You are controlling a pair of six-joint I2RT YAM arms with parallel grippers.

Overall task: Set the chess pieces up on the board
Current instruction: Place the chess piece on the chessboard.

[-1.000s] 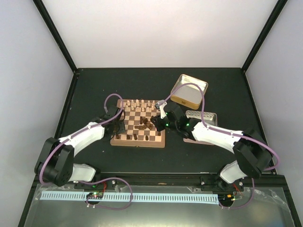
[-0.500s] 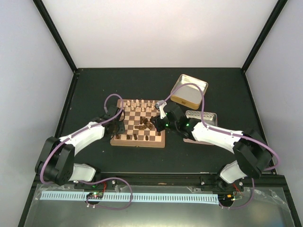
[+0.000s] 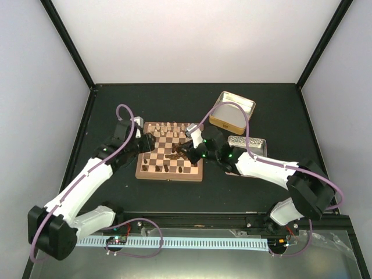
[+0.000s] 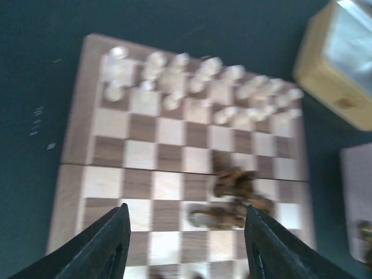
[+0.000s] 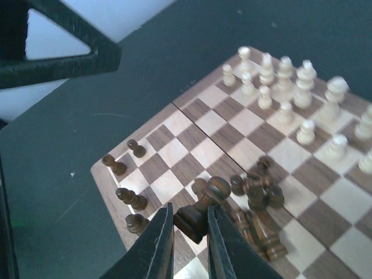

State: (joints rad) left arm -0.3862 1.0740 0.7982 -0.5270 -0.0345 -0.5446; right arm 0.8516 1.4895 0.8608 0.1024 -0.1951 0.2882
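dark piece (image 5: 202, 214) sat pinched in right gripper (image 5: 189, 208), base hidden, pile (image 5: 258, 200) at 2 o'clock, left gripper (image 4: 186, 214) stood parted over blurred board (image 4: 74, 168)

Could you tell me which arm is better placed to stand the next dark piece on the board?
Right, probably: the right gripper pinches a dark piece well above the board, while the left gripper hangs open and empty.

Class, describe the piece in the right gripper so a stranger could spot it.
Find the board, cream men on its far edge. A heap of toppled dark pieces lies mid-board. Beside it, the round-headed dark piece is the only one pinched in the right gripper.
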